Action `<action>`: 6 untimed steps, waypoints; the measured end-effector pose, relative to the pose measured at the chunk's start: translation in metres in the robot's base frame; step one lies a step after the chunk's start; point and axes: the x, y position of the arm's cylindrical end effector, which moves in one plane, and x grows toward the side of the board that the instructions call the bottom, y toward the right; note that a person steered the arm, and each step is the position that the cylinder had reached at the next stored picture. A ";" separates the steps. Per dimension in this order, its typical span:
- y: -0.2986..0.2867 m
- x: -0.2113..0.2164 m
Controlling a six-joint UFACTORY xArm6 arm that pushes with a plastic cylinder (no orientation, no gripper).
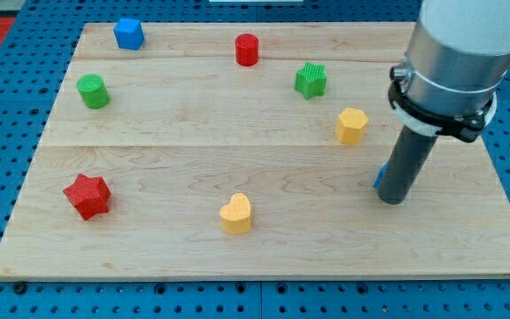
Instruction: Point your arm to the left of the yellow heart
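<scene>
Nearest the view's bottom, the yellow heart point(235, 213) is seen on the desk point(264, 257), with the red star point(87, 196) to its left. Right of the heart and well apart from it, my tip point(394, 200) is planted; a blue block point(380, 177) is partly hidden behind the rod. No tool is fitted, so no spread or pinch can be told. Farther up are the yellow hexagon point(351, 125), green star point(311, 80), red cylinder point(247, 50), green cylinder point(92, 90) and blue cube point(128, 34). No writing can be read.

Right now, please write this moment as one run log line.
my tip: right of yellow heart, apart | blue block partly hidden behind rod | step: not done
</scene>
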 end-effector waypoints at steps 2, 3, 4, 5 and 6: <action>-0.140 -0.017; -0.211 -0.054; -0.262 -0.097; -0.274 -0.126; -0.227 -0.075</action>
